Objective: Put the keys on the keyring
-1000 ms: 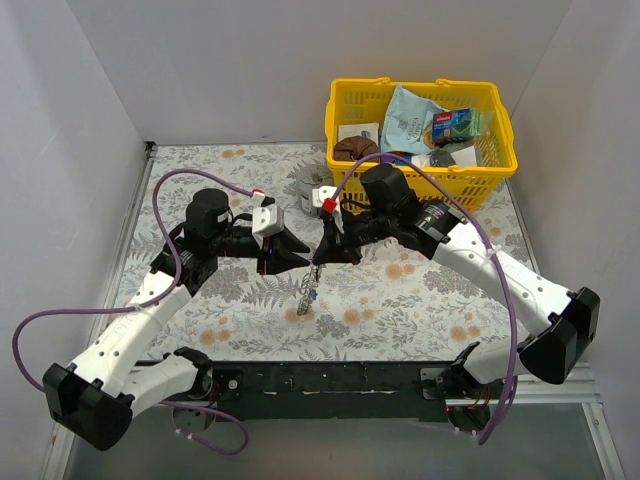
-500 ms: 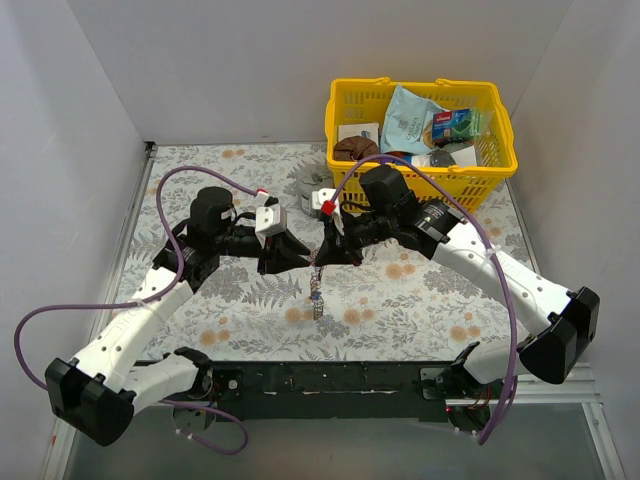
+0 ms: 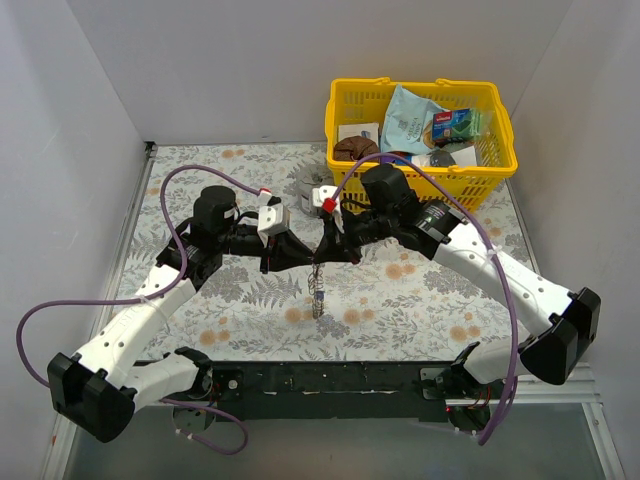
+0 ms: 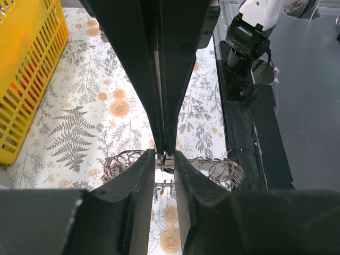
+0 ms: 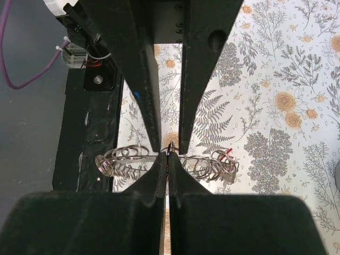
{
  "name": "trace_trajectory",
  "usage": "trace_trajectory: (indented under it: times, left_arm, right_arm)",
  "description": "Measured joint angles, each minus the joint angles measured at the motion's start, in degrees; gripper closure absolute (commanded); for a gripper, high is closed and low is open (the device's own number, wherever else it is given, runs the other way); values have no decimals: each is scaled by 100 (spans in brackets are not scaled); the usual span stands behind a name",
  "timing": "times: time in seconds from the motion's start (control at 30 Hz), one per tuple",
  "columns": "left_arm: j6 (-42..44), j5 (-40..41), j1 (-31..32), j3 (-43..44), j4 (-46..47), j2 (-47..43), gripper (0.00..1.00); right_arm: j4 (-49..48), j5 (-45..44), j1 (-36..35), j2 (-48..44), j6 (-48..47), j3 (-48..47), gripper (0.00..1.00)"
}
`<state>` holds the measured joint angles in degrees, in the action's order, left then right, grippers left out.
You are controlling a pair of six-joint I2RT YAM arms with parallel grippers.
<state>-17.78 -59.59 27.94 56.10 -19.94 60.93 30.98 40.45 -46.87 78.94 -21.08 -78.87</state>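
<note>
The keyring (image 3: 318, 292) is a limp silvery strand strung with several small loops. It hangs above the floral table between the two arms. My right gripper (image 5: 168, 155) is shut on its top, and the strand spreads to both sides (image 5: 125, 158). My left gripper (image 4: 163, 154) faces it tip to tip. Its fingers (image 4: 146, 164) stand slightly apart on either side of the right gripper's tips and the pinched part of the strand (image 4: 212, 166). A red bit (image 5: 227, 152) shows at one end. Loose keys are out of view.
A yellow basket (image 3: 500, 160) of packets and small goods stands at the back right. A grey tin cup (image 3: 303, 186) sits just behind the grippers. White walls close in the table on three sides. The black base rail (image 3: 330, 378) runs along the near edge.
My left gripper has slid right up to the right gripper's tips and its fingers have narrowed. The hanging keyring has swung from slanting left to hanging straight down.
</note>
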Motion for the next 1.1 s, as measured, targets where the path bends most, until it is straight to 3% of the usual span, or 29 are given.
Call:
trace_trajectory:
  times: [0.17,0.57,0.6,0.67,0.83,1.0,1.1]
  left_arm:
    - [-28,7,2,0,111,2,97]
    - [0,20,7,-13,153,2,100]
    - [0,17,9,-15,153,2,96]
    - [-2,4,13,-22,160,2,77]
    - [-7,7,31,-35,155,2,75]
    - [-15,26,31,-61,195,2,85]
    - [-22,26,28,-92,221,2,96]
  right_arm:
    - [-33,0,0,-35,31,2,99]
    - [-94,-87,4,-90,59,57,99]
    - [-109,-87,4,-101,68,72,99]
    - [-118,-87,4,-116,87,90,99]
    - [-210,-94,4,-155,125,98,99]
    - [-247,-107,4,-186,138,103,99]
    - [-245,-107,4,-197,140,107,99]
